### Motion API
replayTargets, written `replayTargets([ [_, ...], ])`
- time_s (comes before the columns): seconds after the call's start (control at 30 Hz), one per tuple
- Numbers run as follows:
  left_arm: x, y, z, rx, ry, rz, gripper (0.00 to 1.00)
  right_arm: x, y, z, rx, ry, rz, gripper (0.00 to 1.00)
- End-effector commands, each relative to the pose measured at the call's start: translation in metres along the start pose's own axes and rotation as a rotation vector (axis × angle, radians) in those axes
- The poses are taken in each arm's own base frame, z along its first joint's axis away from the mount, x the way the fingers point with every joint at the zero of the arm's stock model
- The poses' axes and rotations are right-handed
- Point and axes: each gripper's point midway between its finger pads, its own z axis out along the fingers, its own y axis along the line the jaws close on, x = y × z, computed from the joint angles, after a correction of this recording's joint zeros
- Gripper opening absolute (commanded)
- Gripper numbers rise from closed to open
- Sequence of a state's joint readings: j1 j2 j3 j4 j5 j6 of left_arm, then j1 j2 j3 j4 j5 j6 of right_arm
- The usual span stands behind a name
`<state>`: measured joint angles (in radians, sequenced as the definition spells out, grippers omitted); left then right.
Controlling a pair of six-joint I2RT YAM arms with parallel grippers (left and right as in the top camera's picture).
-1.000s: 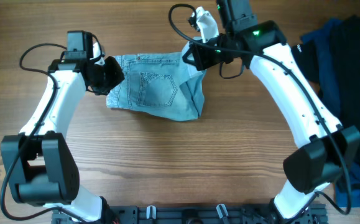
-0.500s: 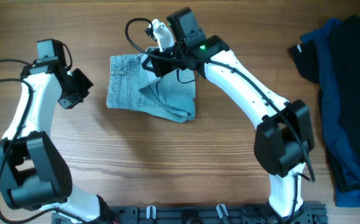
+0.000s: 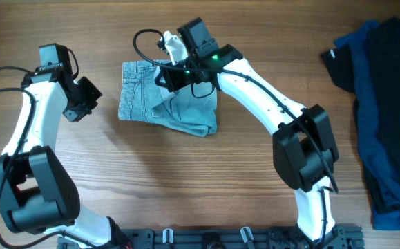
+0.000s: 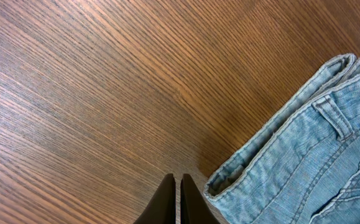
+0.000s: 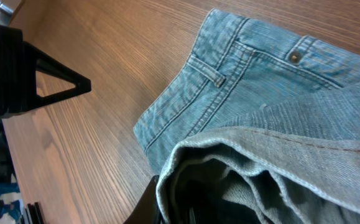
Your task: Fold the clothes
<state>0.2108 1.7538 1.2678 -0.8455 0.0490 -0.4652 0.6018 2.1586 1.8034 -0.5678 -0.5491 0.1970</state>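
**Right arm just hauled the leg end back over the shorts**

Since a second ago the right gripper (image 3: pixel 166 77) has swung from the right-hand end of the shorts (image 3: pixel 186 111) to over their left half, towing denim along. Meanwhile the left gripper (image 3: pixel 88 97) has backed off the waistband (image 3: pixel 126 90) and sits out over bare wood.

Working outward from my end of the table (image 3: pixel 206 180): just wood grain near the bases, plus the dark clothes (image 3: pixel 386 104) piled off at the right edge. Then the shorts, mid-table, a bit left of centre. They lie long-ways side to side, waistband at the left end, leg end doubled back on top. Faded light blue, with a belt loop (image 5: pixel 209 73) and a rivet (image 5: pixel 296 57) showing, and the flap covers most of the seat. It's lumpy, and the near right corner bulges out.

Level with that, the left gripper is closed on nothing. The waistband corner sits just to its right, near but not touching. Farthest out, at the back edge of the bundle, the right gripper is pinched on the folded-over denim. The cuff (image 5: pixel 242 140) is bunched right against it in the wrist view.

My read: the waistband lies just left of the right gripper, so the flap wants laying down that way. Right arm's already on it, and left is spare for smoothing.
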Motion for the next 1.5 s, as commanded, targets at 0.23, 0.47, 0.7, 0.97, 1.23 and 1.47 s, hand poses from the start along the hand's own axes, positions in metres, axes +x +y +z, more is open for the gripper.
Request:
replayTargets([
  [0.23,-0.006,-0.001,-0.007,0.006,-0.03,0.014,0.06,0.007,0.059,0.014,-0.172,0.024,-0.132,0.92],
  [0.47,0.0,-0.068,-0.027,0.383,0.003,0.195,0.06,-0.022,0.025,-0.079,0.042,-0.067,-0.067,0.99],
  [0.7,0.036,-0.123,-0.063,0.646,0.086,0.304,0.04,0.032,-0.063,-0.172,0.358,0.072,0.215,1.0],
  [0.97,0.112,-0.132,-0.014,0.45,0.292,0.416,0.04,0.059,-0.105,-0.17,0.42,0.108,0.294,0.99],
  [1.23,0.11,-0.077,0.043,0.142,0.294,0.4,0.04,0.091,-0.125,-0.16,0.473,0.19,0.298,1.0],
  [1.47,0.104,-0.075,0.054,0.132,0.252,0.406,0.08,0.089,-0.054,-0.137,0.007,0.204,0.078,0.04],
])
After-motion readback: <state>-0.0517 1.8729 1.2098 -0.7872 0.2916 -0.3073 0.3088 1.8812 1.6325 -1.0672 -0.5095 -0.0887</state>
